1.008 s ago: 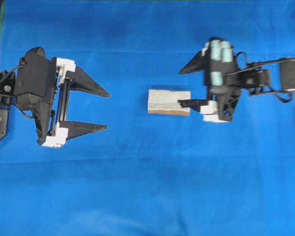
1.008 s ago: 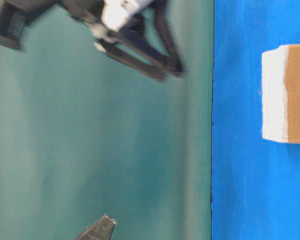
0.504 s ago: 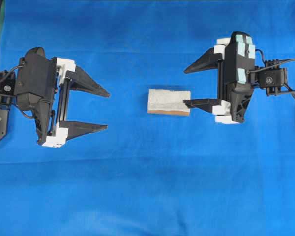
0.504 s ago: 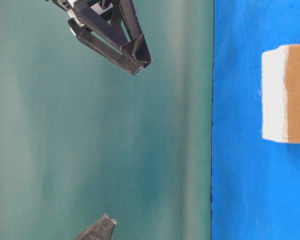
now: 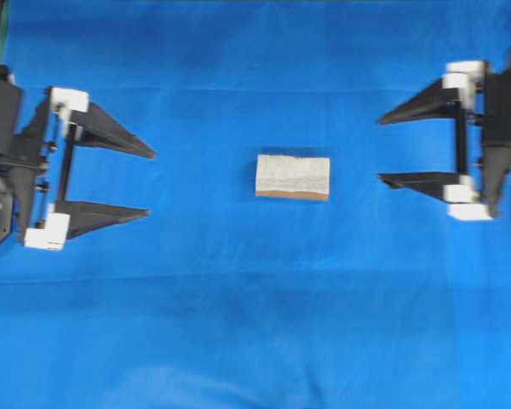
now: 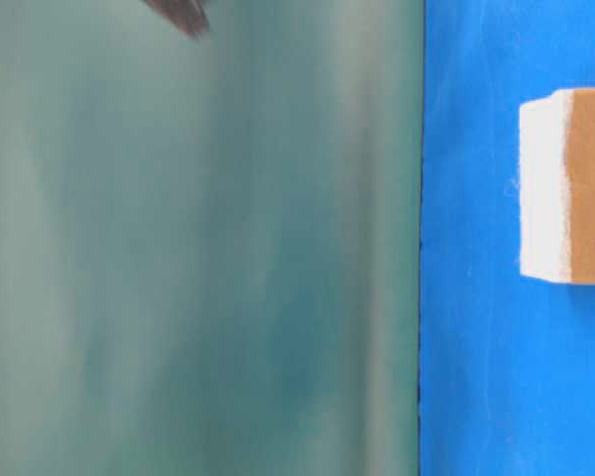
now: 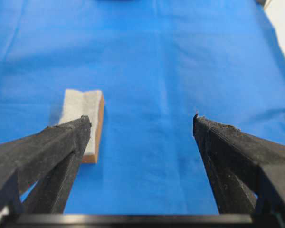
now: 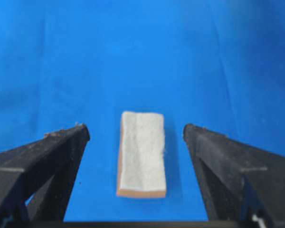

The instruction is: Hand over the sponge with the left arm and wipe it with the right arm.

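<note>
The sponge (image 5: 293, 177) lies flat on the blue cloth (image 5: 255, 324) near the middle of the overhead view, whitish mottled face up, a thin tan strip showing along its 6 o'clock edge. Nothing touches it.

My left gripper (image 5: 151, 183) sits out at 9 o'clock from the sponge, well apart from it. Its two black fingers (image 5: 111, 136) point toward 3 o'clock and stand spread wide, with only blue cloth between them; it holds nothing. From my left wrist camera the sponge (image 7: 84, 122) shows at about 10 o'clock, partly behind the left finger (image 7: 52, 147), while the gap between the tips frames bare cloth, so the sponge is not lined up with the middle of the opening.

My right gripper (image 5: 380, 149) sits at 3 o'clock from the sponge, also clear of it, fingers aimed toward 9 o'clock and spread wide, gripping nothing. The lower finger (image 5: 413, 181) is level with the sponge; the upper one (image 5: 413, 109) is higher in the view. From my right wrist camera the sponge (image 8: 142, 153) lies lengthwise straight ahead, centred between the two fingertips (image 8: 69, 142) and a little beyond them.

The table-level view shows the sponge (image 6: 567, 185) white layer and tan layer side by side on the cloth, and one dark blurred fingertip (image 6: 183, 14) at the top edge; I cannot tell which arm it belongs to.
</note>
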You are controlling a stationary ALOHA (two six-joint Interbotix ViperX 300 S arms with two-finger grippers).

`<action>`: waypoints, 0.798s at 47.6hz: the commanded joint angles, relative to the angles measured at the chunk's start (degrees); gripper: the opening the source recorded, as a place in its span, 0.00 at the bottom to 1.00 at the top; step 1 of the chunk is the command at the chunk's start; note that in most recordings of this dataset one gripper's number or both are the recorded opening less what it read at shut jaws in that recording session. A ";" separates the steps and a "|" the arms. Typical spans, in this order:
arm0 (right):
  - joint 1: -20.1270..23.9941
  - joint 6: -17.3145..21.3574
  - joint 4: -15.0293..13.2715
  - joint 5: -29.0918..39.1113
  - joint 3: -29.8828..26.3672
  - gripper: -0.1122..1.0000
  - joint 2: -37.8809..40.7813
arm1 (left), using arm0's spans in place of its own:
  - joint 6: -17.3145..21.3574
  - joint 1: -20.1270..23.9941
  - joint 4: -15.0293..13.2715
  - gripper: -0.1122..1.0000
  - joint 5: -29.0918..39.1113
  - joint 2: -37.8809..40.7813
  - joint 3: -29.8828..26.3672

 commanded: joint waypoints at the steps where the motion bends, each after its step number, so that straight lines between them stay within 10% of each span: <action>1: 1.05 0.18 0.09 1.49 0.62 0.77 -4.92 | 0.09 0.09 0.18 0.92 1.58 -3.78 0.09; 38: 3.43 5.62 3.08 -5.19 22.41 0.76 -23.47 | 3.34 -0.70 0.09 0.91 5.80 -31.03 19.42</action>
